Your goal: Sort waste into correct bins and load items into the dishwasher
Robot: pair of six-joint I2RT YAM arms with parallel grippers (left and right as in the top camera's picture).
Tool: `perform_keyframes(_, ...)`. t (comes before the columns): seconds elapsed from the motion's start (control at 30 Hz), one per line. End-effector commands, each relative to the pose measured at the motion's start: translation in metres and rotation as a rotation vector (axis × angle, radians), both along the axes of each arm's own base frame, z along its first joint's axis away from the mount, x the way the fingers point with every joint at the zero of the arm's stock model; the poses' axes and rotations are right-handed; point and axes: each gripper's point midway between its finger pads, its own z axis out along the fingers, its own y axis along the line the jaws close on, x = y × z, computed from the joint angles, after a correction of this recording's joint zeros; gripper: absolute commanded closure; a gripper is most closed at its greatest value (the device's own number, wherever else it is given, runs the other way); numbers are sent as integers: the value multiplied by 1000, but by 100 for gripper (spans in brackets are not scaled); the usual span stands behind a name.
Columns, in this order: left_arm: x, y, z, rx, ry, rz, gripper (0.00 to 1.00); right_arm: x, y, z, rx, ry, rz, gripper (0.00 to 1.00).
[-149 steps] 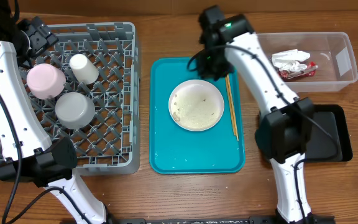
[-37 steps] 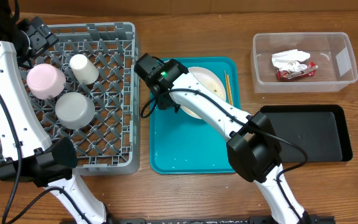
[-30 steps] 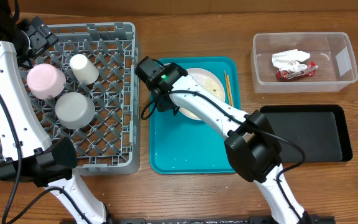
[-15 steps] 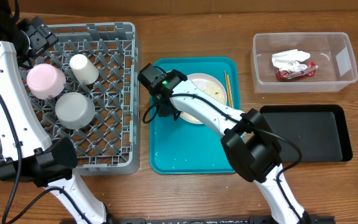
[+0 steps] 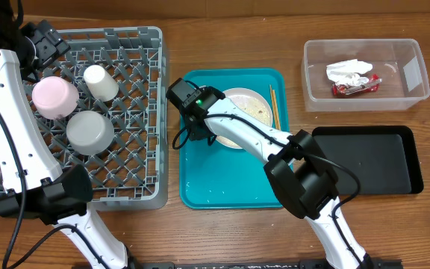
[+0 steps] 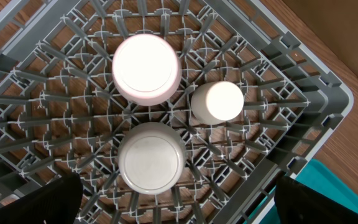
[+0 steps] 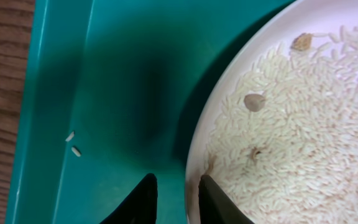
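Straddling the left rim of the pale pink plate (image 7: 303,74), the right claw (image 7: 176,180) stands with its two dark fingers slightly parted: one is over the plate's edge, the other over bare tray just to the left, and it is closing its grip. White rice grains (image 7: 316,149) cover the plate right of the claw, with a few brown bits among them. Two stray grains (image 7: 73,143) lie on the teal serving tray (image 7: 104,74), left of the claw and near its wall. The plate sits at the tray's far end, and the wooden chopsticks (image 5: 274,107) lie just to its right.

Left of the tray, the grey dish rack (image 5: 136,149) holds a pink bowl (image 5: 54,97), a small white cup (image 5: 99,82) and a grey-white bowl (image 5: 89,132). The left claw (image 6: 179,202) hangs above them, spread wide and holding nothing.

At far right, the clear tub (image 5: 416,82) contains a crumpled napkin (image 5: 349,71) and a red wrapper (image 5: 357,87). The black tray (image 5: 372,161) lies nearer.
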Motion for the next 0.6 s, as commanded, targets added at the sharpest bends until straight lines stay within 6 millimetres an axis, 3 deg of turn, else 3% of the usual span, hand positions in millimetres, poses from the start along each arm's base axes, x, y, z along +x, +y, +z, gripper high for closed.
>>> perform_keyframes(0.0, -7, -2, 13, -4, -34, 20, 0, -4, -5, -2, -4, 7, -6, 75)
perform_keyframes(0.1, -7, -2, 13, -4, -34, 20, 0, -7, -7, -6, -13, 16, -5, 76)
perform_keyframes(0.3, -7, -2, 13, -4, -34, 20, 0, -6, -6, -6, -8, 10, -4, 96)
perform_keyframes(0.57, -7, -2, 13, -4, -34, 20, 0, 1, -9, 4, -38, -31, -15, 96)
